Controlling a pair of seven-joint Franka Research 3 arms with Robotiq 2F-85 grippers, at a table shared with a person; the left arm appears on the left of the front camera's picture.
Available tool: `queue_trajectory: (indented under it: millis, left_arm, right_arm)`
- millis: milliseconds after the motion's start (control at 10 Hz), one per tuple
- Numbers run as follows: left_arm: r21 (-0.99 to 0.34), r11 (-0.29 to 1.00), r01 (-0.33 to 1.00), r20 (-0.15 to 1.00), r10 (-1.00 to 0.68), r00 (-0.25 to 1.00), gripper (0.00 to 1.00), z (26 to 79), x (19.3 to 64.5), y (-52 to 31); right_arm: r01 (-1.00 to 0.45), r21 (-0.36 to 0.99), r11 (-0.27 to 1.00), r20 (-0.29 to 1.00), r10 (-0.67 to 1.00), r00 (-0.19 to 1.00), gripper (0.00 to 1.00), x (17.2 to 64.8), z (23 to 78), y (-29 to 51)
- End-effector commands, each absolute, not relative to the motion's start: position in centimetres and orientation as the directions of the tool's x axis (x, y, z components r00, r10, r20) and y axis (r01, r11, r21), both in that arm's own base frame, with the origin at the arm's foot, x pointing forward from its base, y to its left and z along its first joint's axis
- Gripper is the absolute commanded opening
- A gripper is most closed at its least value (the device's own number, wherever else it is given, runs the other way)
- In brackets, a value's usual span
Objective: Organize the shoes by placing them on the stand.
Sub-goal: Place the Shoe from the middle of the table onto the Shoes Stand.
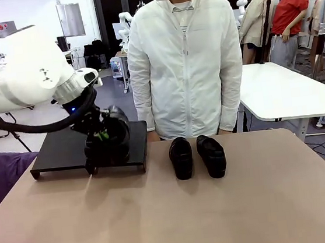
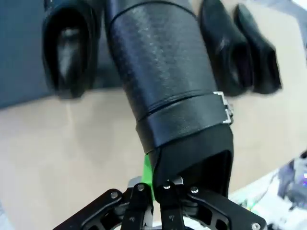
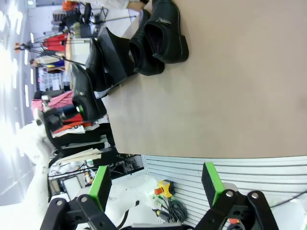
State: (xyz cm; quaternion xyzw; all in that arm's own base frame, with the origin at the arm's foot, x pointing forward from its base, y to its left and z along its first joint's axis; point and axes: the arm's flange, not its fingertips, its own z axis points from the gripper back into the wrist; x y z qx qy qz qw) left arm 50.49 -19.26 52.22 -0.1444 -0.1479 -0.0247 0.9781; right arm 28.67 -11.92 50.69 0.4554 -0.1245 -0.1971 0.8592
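My left gripper (image 1: 98, 134) is shut on the heel rim of a black shoe (image 1: 116, 139) at the right end of the black stand (image 1: 60, 149), near its front edge. In the left wrist view the gripper (image 2: 153, 191) pinches that shoe (image 2: 163, 72), whose toe reaches over the stand (image 2: 19, 57). Another shoe (image 2: 67, 48) lies on the stand beside it. Two shoes (image 1: 181, 157) (image 1: 212, 155) stand side by side on the tan table, right of the stand. My right gripper (image 3: 156, 189) is open and holds nothing, off the table's edge.
A person in a white jacket (image 1: 185, 66) stands at the far side, just behind the pair of shoes. A purple cloth (image 1: 0, 169) lies at the table's left edge. A white table (image 1: 288, 89) stands behind on the right.
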Motion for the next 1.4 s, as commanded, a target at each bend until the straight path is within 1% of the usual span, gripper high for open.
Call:
queue_trajectory:
  millis: [0,100,200,300,400,500,700,1100,1200,1300]
  left_arm:
    - [-0.277,0.957,0.084,0.384,0.031,0.923,0.00,51.5,53.7,-21.1]
    - [-0.261,0.960,0.098,0.417,0.020,0.909,0.00,50.4,55.8,-21.0]
    - [-0.233,0.964,0.129,0.422,-0.019,0.906,0.00,49.0,57.7,-20.8]
    - [-0.181,0.979,0.091,0.439,-0.002,0.898,0.00,47.6,59.3,-20.8]
    - [-0.164,0.985,0.056,0.434,0.021,0.901,0.00,46.6,60.3,-20.6]
    - [-0.143,0.988,0.054,0.432,0.014,0.902,0.00,45.8,61.1,-20.6]
    - [-0.132,0.990,0.054,0.414,0.005,0.910,0.00,44.8,62.0,-21.0]
    - [-0.129,0.990,0.060,0.382,-0.006,0.924,0.00,44.0,62.0,-21.1]
    - [-0.133,0.989,0.056,0.378,-0.001,0.926,0.47,44.1,62.0,-21.1]
    - [-0.129,0.991,0.046,0.374,0.006,0.927,1.00,44.2,62.0,-21.2]
  right_arm:
    - [0.200,0.844,0.498,0.050,-0.445,0.894,1.00,28.8,50.7,-12.0]
    - [0.200,0.844,0.498,0.050,-0.445,0.894,1.00,28.8,50.7,-12.0]
    - [0.200,0.844,0.498,0.050,-0.445,0.894,1.00,28.8,50.7,-12.0]
    - [0.200,0.844,0.498,0.050,-0.445,0.894,1.00,28.8,50.7,-12.0]
    - [0.200,0.844,0.498,0.050,-0.445,0.894,1.00,28.8,50.7,-12.0]
    - [0.200,0.844,0.498,0.050,-0.445,0.894,1.00,28.8,50.7,-12.0]
    - [0.200,0.844,0.498,0.050,-0.445,0.894,1.00,28.8,50.7,-12.0]
    - [0.200,0.844,0.498,0.050,-0.445,0.894,1.00,28.8,50.7,-12.0]
    - [0.200,0.844,0.498,0.050,-0.445,0.894,1.00,28.8,50.7,-12.0]
    - [0.200,0.844,0.498,0.050,-0.445,0.894,1.00,28.8,50.7,-12.0]
